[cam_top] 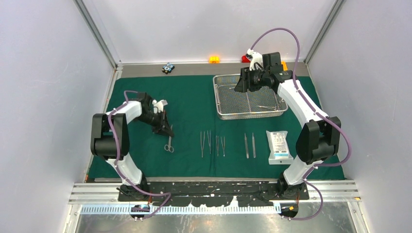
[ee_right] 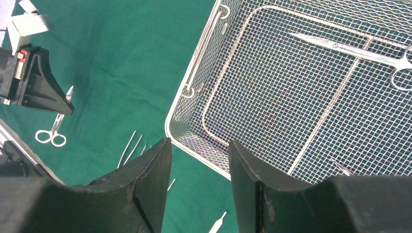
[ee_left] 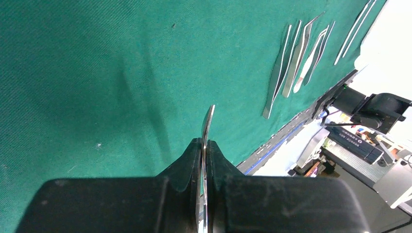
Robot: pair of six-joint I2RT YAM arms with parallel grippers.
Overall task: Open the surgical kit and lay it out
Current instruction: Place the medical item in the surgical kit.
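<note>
Pale walls and an aluminium frame enclose the desk [cam_top: 194, 69], which is covered almost edge to edge by a dark green cloth drape [cam_top: 189, 104]. There is print on the flat white pouch [cam_top: 279, 146] lying at the drape's near right, and it is too small to read. A tiny mark on the hinge of the ring-handled silver instrument [ee_right: 350, 48] inside the rectangular steel wire-mesh tray [cam_top: 221, 97] is equally illegible. The tray sits on the far right part of the drape. A second metal piece in it is partly hidden behind the right tool in the right wrist view. A row of slim silver tweezers [cam_top: 209, 143] lies between the pouch and the left arm, apart from one another. The left tool [cam_top: 169, 133] is clenched on the blade end of slim silver ring-handled scissors [cam_top: 168, 145], whose rings rest on the cloth. In its own view the fingers [ee_left: 187, 162] hide all but a thin metal sliver. The right tool [ee_right: 199, 143] hangs released above the tray's near left corner, its jaws spread and holding nothing. Along the back edge sit a small yellow box [cam_top: 214, 59], a red block [cam_top: 245, 59] partly hidden by the right arm, and a small dark object [cam_top: 168, 68] that is hard to identify.
</note>
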